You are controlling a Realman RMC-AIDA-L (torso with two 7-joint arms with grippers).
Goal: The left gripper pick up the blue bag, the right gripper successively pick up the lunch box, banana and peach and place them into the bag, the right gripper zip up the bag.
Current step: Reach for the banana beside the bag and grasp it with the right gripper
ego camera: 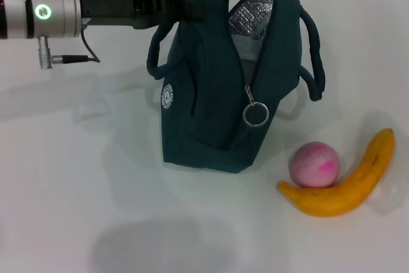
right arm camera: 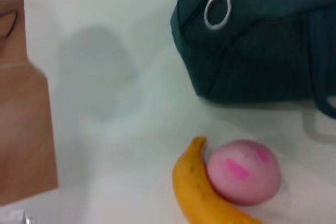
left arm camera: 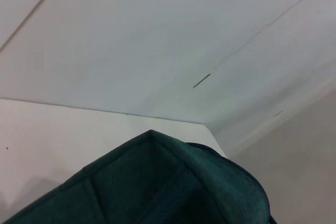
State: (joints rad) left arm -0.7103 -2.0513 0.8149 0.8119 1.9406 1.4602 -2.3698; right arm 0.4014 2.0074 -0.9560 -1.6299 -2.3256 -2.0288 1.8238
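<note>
Nearest, on the right, the banana (ego camera: 348,183) lay on the white table (ego camera: 77,190), curved around and touching the peach (ego camera: 314,164) — neither yet bagged. Behind them, at centre, the blue bag (ego camera: 211,107) stood upright, its zipper open and foil lining exposed. The lunch box was not visible; whether it lay inside could not be told. Farthest, the left gripper (ego camera: 179,6) was clamped on the bag's top edge. The right gripper was not seen — zipping remained.
</note>
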